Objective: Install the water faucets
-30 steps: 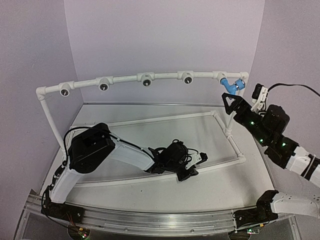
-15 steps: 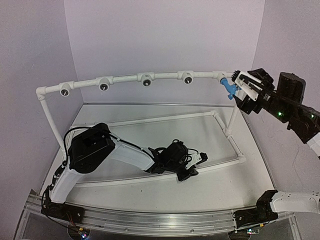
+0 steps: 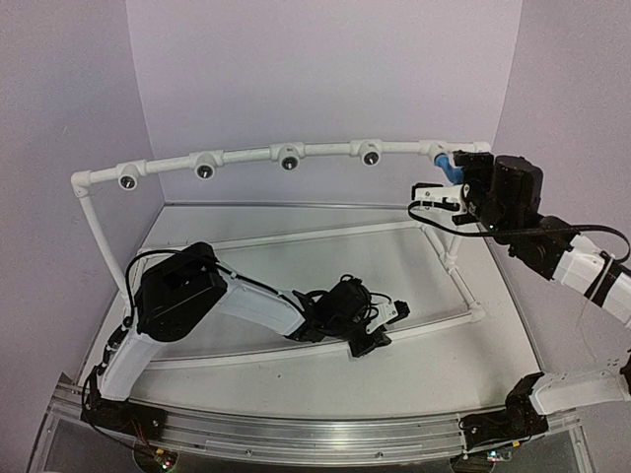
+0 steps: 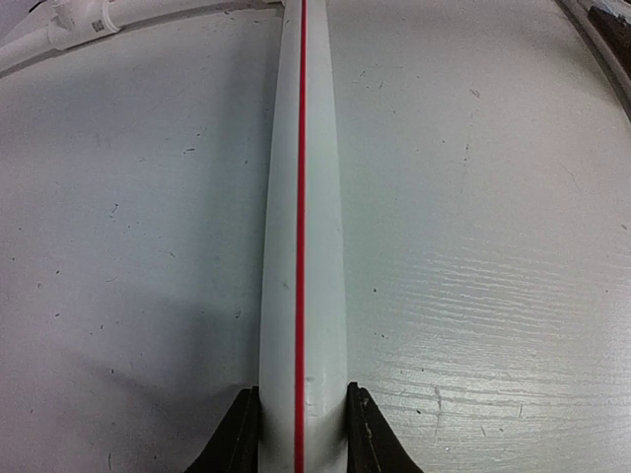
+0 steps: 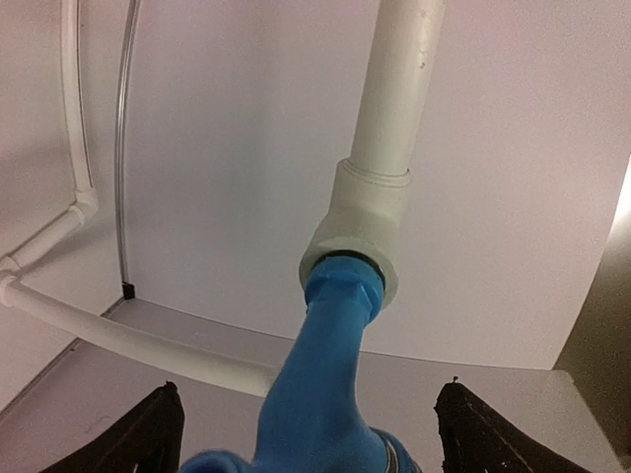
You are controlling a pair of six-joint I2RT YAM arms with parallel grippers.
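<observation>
**One in, four to go:** a blue faucet (image 5: 330,384) sits plugged into the white fitting (image 5: 360,232) at the right end of the raised rail (image 3: 246,155). Its neck is seated inside the fitting's collar and its body angles out from it. The right end effector (image 5: 314,434) straddles the faucet with its jaws spread wide and a gap on each side, so it grips nothing. Whether the faucet is turned fully home cannot be told from these views.

Along the rail to the left, the four other fittings (image 3: 289,160) show dark, bare openings, and no second faucet is anywhere in view. Down on the surface (image 4: 493,246), the left end effector (image 4: 301,434) is clamped on the red-striped pipe (image 4: 301,197) at the front of the frame, apparently bracing it.

By this showing the job is in its early part. One of five places is filled, perhaps needing a last turn or check, and four are left to fill.
</observation>
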